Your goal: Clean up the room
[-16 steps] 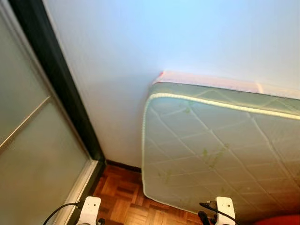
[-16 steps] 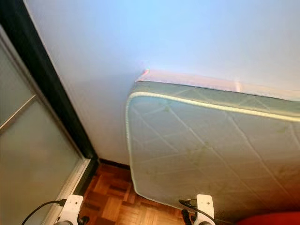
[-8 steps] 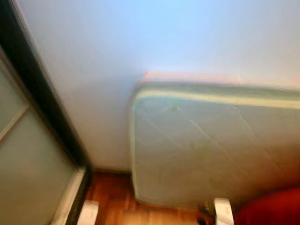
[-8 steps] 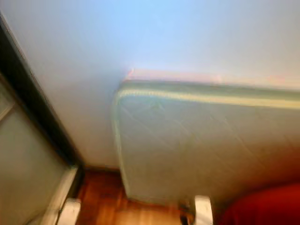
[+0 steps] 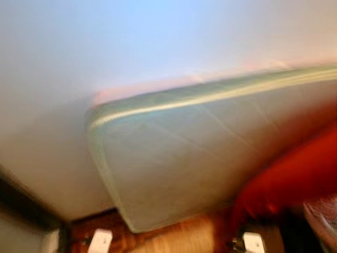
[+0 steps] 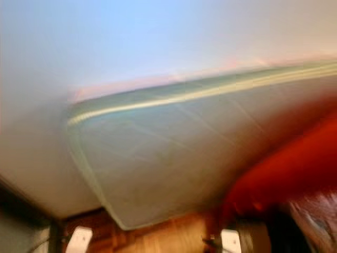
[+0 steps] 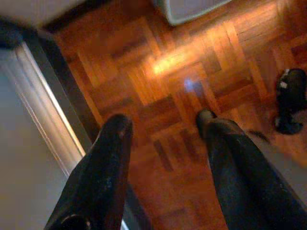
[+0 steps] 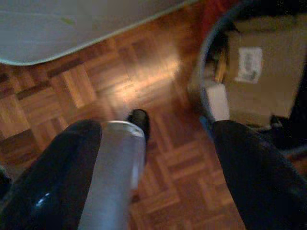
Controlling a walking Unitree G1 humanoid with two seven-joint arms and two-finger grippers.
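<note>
Swinging right, my head camera has slid the quilted mattress (image 5: 179,168) leftward and tilted it; it leans on the pale wall (image 5: 131,42), blurred, with a soft red shape (image 5: 295,174) now beside it. Below the mattress, both sets of fingers (image 7: 115,143) hang spread over glossy parquet (image 7: 168,86). Right fingers (image 8: 67,163) frame a silver cylinder (image 8: 117,167) near a cardboard box (image 8: 259,72).

Pale green quilted mattress (image 5: 174,158); brown parquet floor (image 7: 182,96); red blurred object (image 5: 295,174); white wall (image 5: 131,42).
</note>
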